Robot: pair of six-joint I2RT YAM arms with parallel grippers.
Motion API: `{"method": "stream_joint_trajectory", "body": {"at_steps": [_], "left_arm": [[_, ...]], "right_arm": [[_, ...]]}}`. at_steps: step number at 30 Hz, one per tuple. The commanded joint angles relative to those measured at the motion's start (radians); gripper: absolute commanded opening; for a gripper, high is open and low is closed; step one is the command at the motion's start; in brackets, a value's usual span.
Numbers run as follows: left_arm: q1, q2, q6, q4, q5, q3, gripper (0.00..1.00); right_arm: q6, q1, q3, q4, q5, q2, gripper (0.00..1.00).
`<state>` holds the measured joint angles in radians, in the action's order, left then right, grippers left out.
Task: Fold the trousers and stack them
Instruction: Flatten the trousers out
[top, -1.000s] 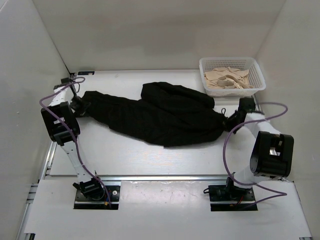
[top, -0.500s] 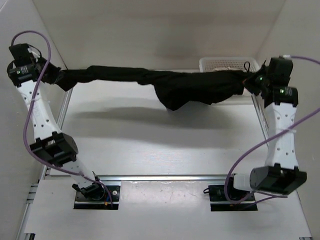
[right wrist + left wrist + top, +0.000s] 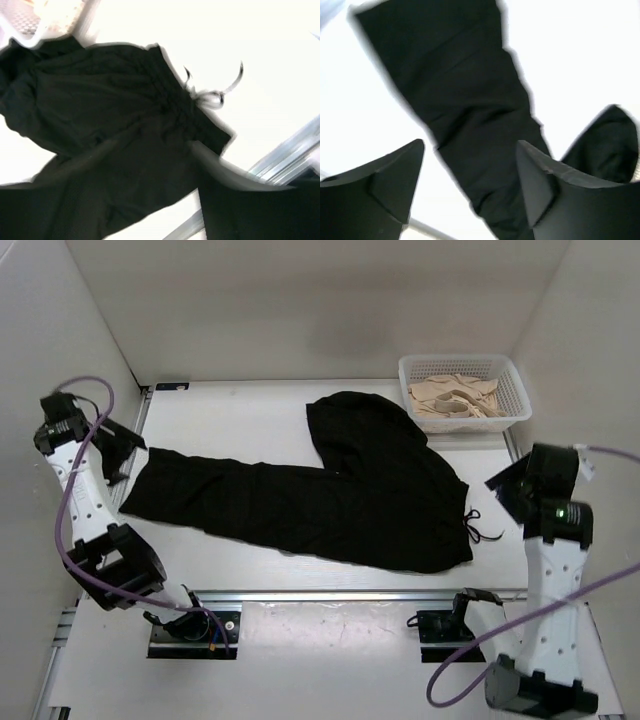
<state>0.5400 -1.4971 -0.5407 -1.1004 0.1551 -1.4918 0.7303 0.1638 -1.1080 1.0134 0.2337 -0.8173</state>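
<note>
With the trousers (image 3: 330,490) lying flat on the tabletop (image 3: 250,555) between the left pincer (image 3: 470,185) and right pincer (image 3: 508,487), both apart and empty, folding likely starts next and needs fresh grips.

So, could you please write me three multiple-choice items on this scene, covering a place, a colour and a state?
1. Where on the table does the white basket stand?
A. near left corner
B. in the middle, on the garment
C. far right corner

2. What colour are the trousers?
A. black
B. beige
C. blue

3. In what state is the left gripper?
A. shut on a trouser cuff
B. open, holding nothing
C. shut and empty

Answers:
1 C: the top view shows the basket at the back right, beyond the trousers' waist end.
2 A: the fabric is plain black in all three views.
3 B: the left wrist view shows its fingers wide apart above the trouser leg, with nothing between them.
</note>
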Motion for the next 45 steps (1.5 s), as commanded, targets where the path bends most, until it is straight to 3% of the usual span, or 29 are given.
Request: {"method": "stream_joint_trajectory", "body": {"at_steps": [1,2,3,4,6,10,12,15,19,23,24,26,27,29,30,31,36,41,42,44,45], "left_arm": [[-0.06,0.124,0.036,0.025,0.032,-0.14,0.83],[-0.075,0.124,0.048,0.039,0.047,-0.151,0.79],[-0.093,0.124,0.057,0.048,0.058,-0.151,0.67],[-0.138,0.133,0.086,0.048,0.067,-0.151,0.63],[-0.187,0.133,0.11,0.048,0.067,-0.139,0.63],[-0.299,0.133,0.134,0.048,0.058,-0.101,0.76],[-0.319,0.124,0.134,0.037,0.058,-0.085,0.8],[-0.345,0.147,0.143,0.014,0.023,-0.067,0.81],[-0.367,0.196,0.143,0.004,0.023,-0.045,0.81],[-0.376,0.216,0.143,0.004,0.023,-0.001,0.81],[-0.385,0.225,0.143,0.004,0.023,0.01,0.81],[-0.385,0.225,0.153,0.004,0.014,0.01,0.81],[-0.385,0.225,0.153,0.004,0.014,0.019,0.81],[-0.385,0.225,0.153,0.004,0.014,0.019,0.81],[-0.385,0.225,0.153,0.004,0.014,0.019,0.81],[-0.385,0.225,0.153,0.004,0.014,0.019,0.81],[-0.396,0.201,0.153,0.025,0.046,0.028,0.81],[-0.506,0.123,0.153,0.065,0.055,0.028,0.81],[-0.531,0.106,0.153,0.065,0.055,0.028,0.81],[-0.613,0.042,0.153,0.076,0.038,0.004,0.82],[-0.642,0.016,0.153,0.076,0.028,-0.007,0.82]], "right_arm": [[-0.139,0.002,-0.16,-0.09,-0.035,-0.158,0.54],[-0.172,-0.01,-0.185,-0.11,-0.078,-0.186,0.39],[-0.211,-0.023,-0.206,-0.145,-0.153,-0.239,0.29],[-0.238,-0.068,-0.242,-0.169,-0.202,-0.268,0.2],[-0.305,-0.148,-0.286,-0.206,-0.26,-0.382,0.21],[-0.42,-0.453,-0.546,-0.138,-0.22,-0.676,0.7],[-0.448,-0.565,-0.653,-0.073,-0.202,-0.868,0.84],[-0.448,-0.645,-0.795,-0.073,-0.175,-1.061,0.97],[-0.422,-0.655,-0.935,-0.085,-0.203,-1.302,0.97],[-0.356,-0.664,-1.023,-0.104,-0.166,-1.448,0.85],[-0.345,-0.664,-1.032,-0.104,-0.157,-1.47,0.73],[-0.324,-0.664,-1.032,-0.114,-0.157,-1.508,0.58],[-0.324,-0.673,-0.995,-0.13,-0.157,-1.508,0.44],[-0.324,-0.673,-0.933,-0.169,-0.169,-1.487,0.26],[-0.315,-0.684,-0.861,-0.179,-0.169,-1.473,0.07],[-0.304,-0.684,-0.815,-0.188,-0.169,-1.432,0.0],[-0.252,-0.785,-0.43,-0.309,-0.128,-1.165,0.0],[-0.148,-0.934,-0.098,-0.302,-0.027,-0.878,0.0],[-0.103,-0.945,-0.072,-0.289,-0.011,-0.855,0.04],[-0.091,-0.954,-0.035,-0.274,0.016,-0.776,0.58],[-0.077,-0.954,-0.035,-0.245,0.041,-0.749,0.8]]}}
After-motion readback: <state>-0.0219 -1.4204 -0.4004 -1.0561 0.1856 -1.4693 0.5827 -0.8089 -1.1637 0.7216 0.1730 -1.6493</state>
